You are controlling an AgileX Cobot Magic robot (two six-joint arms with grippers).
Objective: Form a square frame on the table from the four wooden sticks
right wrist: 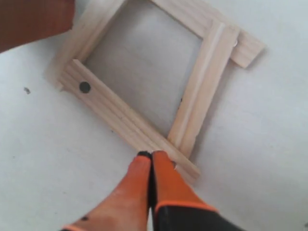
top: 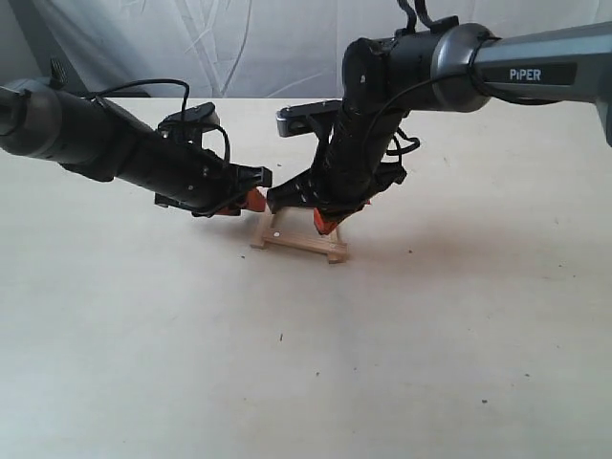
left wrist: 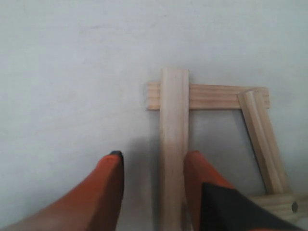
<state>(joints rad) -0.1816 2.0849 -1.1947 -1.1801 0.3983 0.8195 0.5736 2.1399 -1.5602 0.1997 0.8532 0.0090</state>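
The left pincer [left wrist: 154, 156] is spread open around one stick [left wrist: 173, 130] of the square frame [right wrist: 111, 114]; the right pincer [right wrist: 151, 157] is pinched together.

It looks like a robotics lab to me: a wide, pale desk [top: 143, 363] stands before a creased white cloth [top: 239, 48] hung as a backdrop, and over it reach a black left arm [top: 105, 143] and a grey right arm [top: 497, 62] that carries the printed word "PIPER" [top: 533, 73].
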